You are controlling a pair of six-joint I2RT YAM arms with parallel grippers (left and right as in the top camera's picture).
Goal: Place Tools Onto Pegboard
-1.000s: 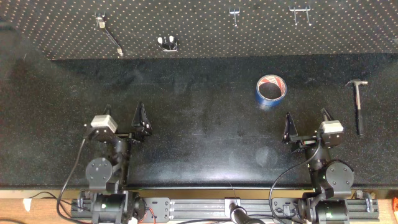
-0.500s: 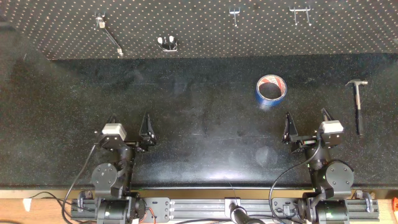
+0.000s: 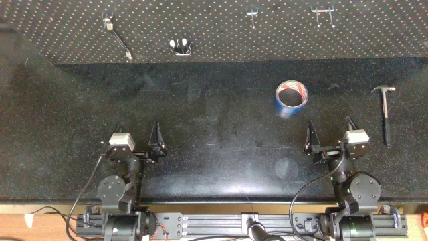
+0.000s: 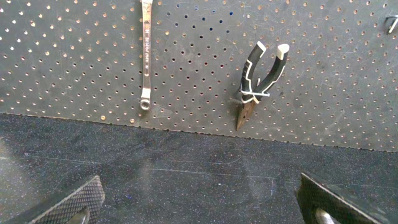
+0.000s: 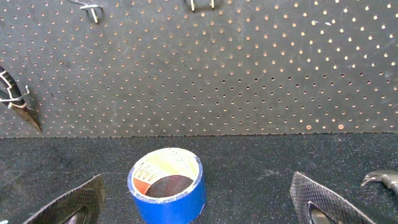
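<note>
Over the last second the left gripper [image 3: 137,127] has drawn back a little toward its base and settled at about 7 o'clock on the table [image 3: 214,154], while the right gripper [image 3: 329,127] has kept its place at about 4 o'clock. Both have their fingers spread wide with nothing between them. A wrench [image 4: 145,56] and a pair of pliers [image 4: 258,78] already hang on the pegboard [image 3: 374,33], at 11 and 12 o'clock. Two tools are still on the table. The blue tape roll [image 5: 166,183] sits on its flat side with the core facing up at about 2 o'clock, close ahead of the right gripper. The hammer [image 3: 384,114] lies flat near the edge at 3 o'clock, head toward the board. The roll is probably light and fairly stiff, though its outer wrap may be slick. The safest hold looks like pinching its wall, one finger down inside the core and one outside, which leaves the ring free to slip over a bare hook [image 3: 252,13] at 12 to 1 o'clock. The hammer will be rigid and head-heavy. Gripping the thin handle close to the head should stop it from pivoting, and the double hook [image 3: 323,13] at 1 o'clock seems made for its head.
</note>
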